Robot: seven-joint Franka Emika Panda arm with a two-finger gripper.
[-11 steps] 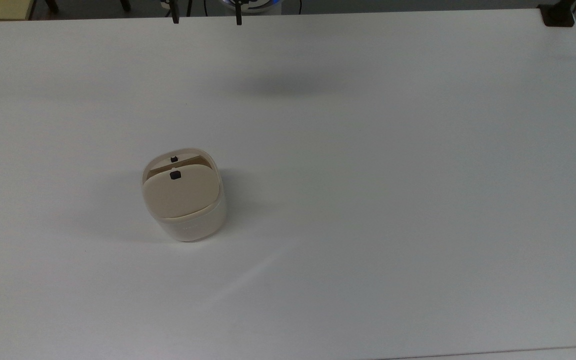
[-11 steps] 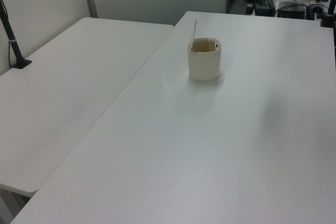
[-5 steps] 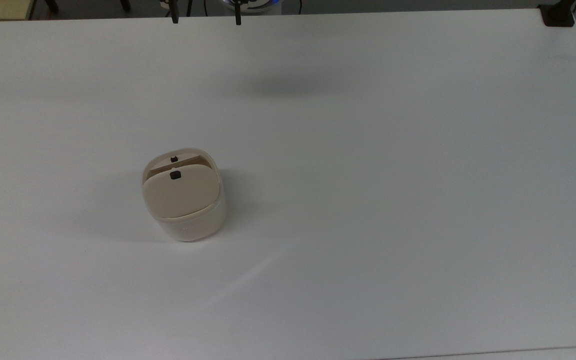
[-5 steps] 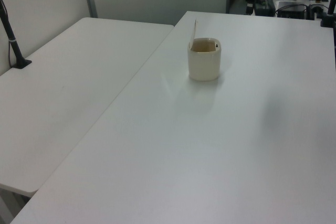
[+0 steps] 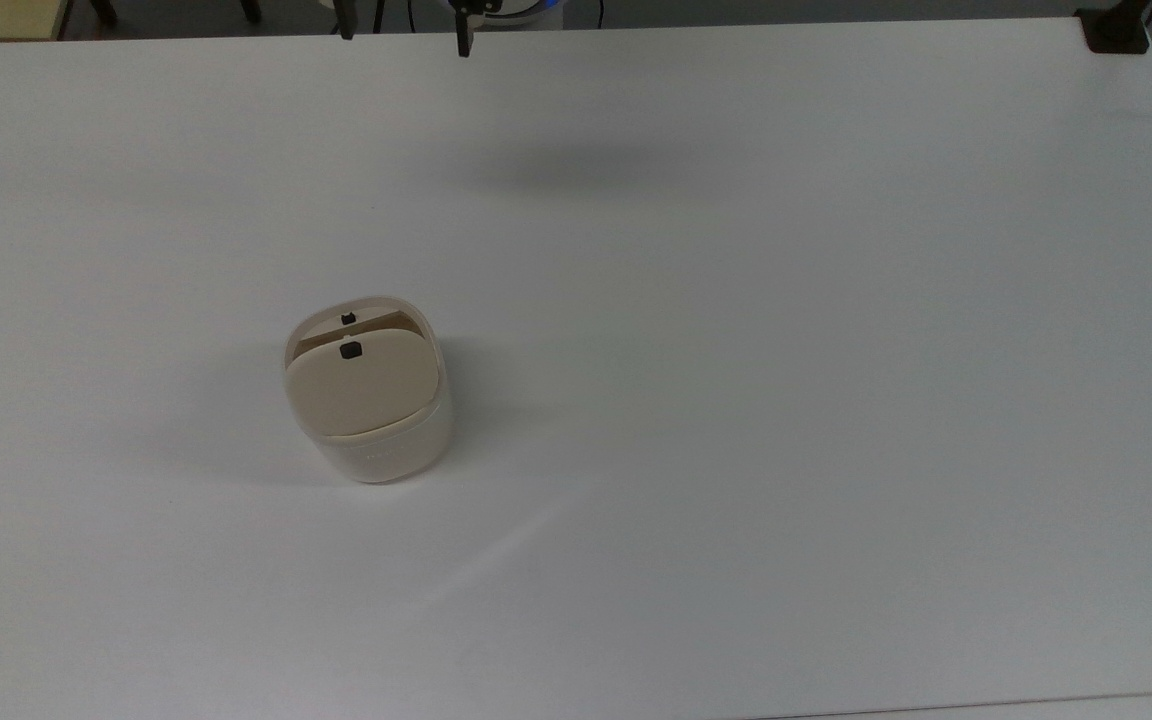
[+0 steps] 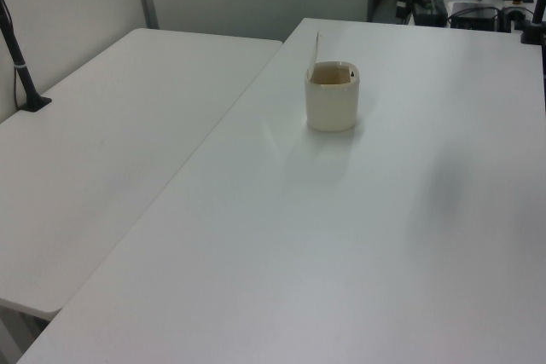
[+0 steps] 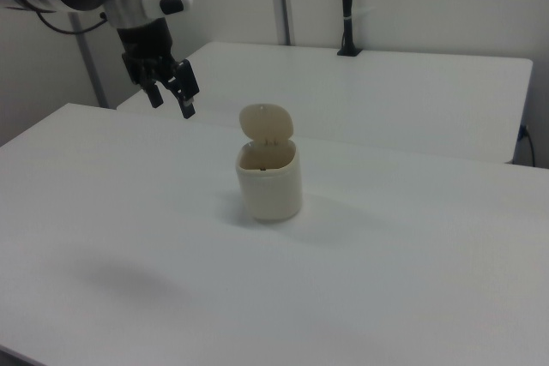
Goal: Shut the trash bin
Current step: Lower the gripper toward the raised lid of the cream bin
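Plainly, the move ahead turns on how the raised lid (image 7: 266,122) stands relative to the pincer (image 7: 171,98). In the right view the trash bin (image 7: 269,179) sits on the white worktop (image 7: 386,280) a little left of centre, its lid swung up on its hinge and standing nearly upright above the rim, the mouth open beneath it. The pincer hangs above the worktop to the right view's left of the bin, somewhat higher than the lid's top edge and well apart from it. Its two dark fingers (image 7: 186,100) point downward and are spread with an empty gap between them; they hold nothing.

In the top view the bin (image 5: 368,390) stands left of centre on the worktop, with the beige lid and its small black button (image 5: 348,350) facing the camera, and the hinge on the side toward the top view's lower edge. The pincer's fingertips (image 5: 463,42) peek in at the top view's upper edge, so the bin lies well away toward the lower left of that edge. In the left view the bin (image 6: 332,95) shows its lid edge-on as a thin upright sliver.

My judgement: the arm, bent over from the right view's upper left with the wrist aimed down, must travel across to the lid's back face and press it forward and down onto the rim
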